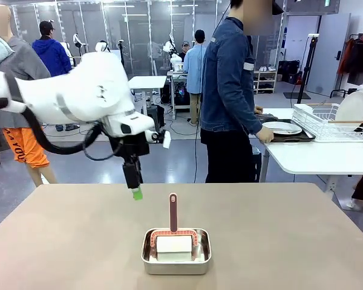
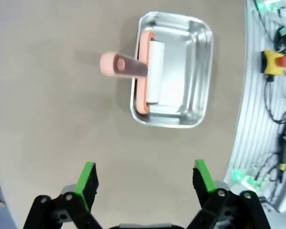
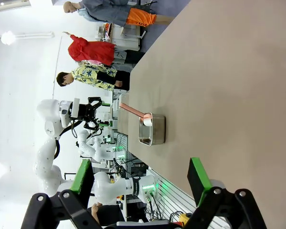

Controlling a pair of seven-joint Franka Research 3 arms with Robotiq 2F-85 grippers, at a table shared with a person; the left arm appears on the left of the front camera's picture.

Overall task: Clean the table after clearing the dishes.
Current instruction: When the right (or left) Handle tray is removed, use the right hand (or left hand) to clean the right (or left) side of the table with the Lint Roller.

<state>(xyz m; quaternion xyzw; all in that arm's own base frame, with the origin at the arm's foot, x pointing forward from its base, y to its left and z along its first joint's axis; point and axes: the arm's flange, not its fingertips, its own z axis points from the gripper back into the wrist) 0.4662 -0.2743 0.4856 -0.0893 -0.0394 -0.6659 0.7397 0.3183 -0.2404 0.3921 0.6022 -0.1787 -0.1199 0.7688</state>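
The tan table [image 1: 78, 241] carries a shiny steel pan [image 1: 175, 267] near its front middle. In the pan stands a white roller with an upright pink handle [image 1: 173, 211]. My left gripper [image 1: 136, 192] hangs pointing down, above the table just left of and behind the pan. In the left wrist view it [image 2: 145, 181] is open and holds nothing, with the pan [image 2: 190, 62] and the roller handle [image 2: 121, 64] ahead of it. My right gripper [image 3: 140, 176] is open and holds nothing, with the table [image 3: 219, 71] and pan [image 3: 155, 130] far off. The dishes [image 1: 282, 127], a white plate on a dark tray, lie on the white side table.
A person in a denim jacket [image 1: 230, 90] stands beyond the far edge, one hand [image 1: 265, 134] at the tray. A white dish rack [image 1: 327, 124] holding a plate stands on the small white table [image 1: 314, 158] at the right. Other people stand farther back.
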